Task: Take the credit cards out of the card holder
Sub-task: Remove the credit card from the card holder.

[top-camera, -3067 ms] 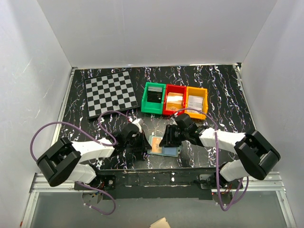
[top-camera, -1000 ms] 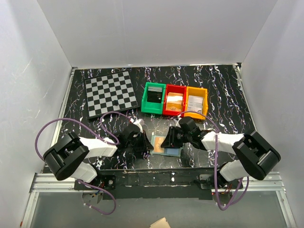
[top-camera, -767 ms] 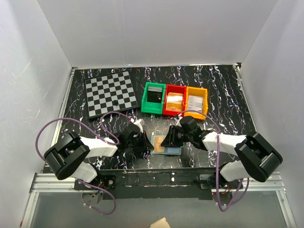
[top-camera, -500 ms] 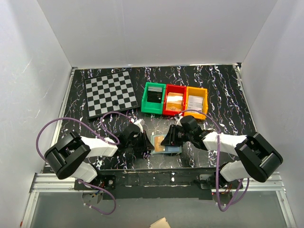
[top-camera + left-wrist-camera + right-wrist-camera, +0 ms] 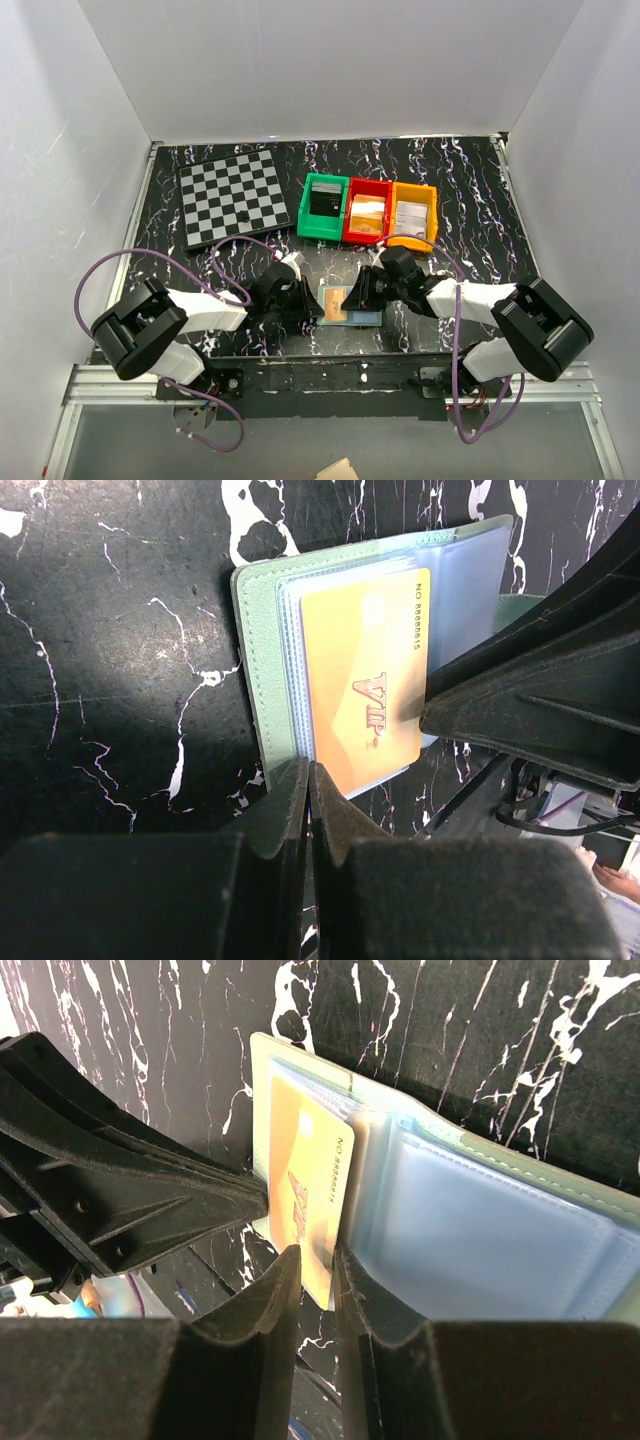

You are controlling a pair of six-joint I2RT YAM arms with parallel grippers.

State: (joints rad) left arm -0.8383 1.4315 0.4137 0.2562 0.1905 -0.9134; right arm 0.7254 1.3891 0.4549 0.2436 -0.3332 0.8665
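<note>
lying open, the card holder (image 5: 262,660) pockets a gold card (image 5: 360,680); left pincer (image 5: 308,770) clenched, right pincer (image 5: 317,1256) grip unclear.

**Top external view:** fixed high behind the arm bases (image 5: 205,385), looking down and forward across the whole table (image 5: 470,190), with the bases at 6 o'clock and the back wall (image 5: 320,70) at 12. **Left and right wrist views:** very close, low cameras facing each other from opposite sides, the left gripper (image 5: 308,770) and right gripper (image 5: 318,1252) each at 6 o'clock of its own frame. All three share the open card holder (image 5: 262,680) and orange card (image 5: 365,680).
</note>
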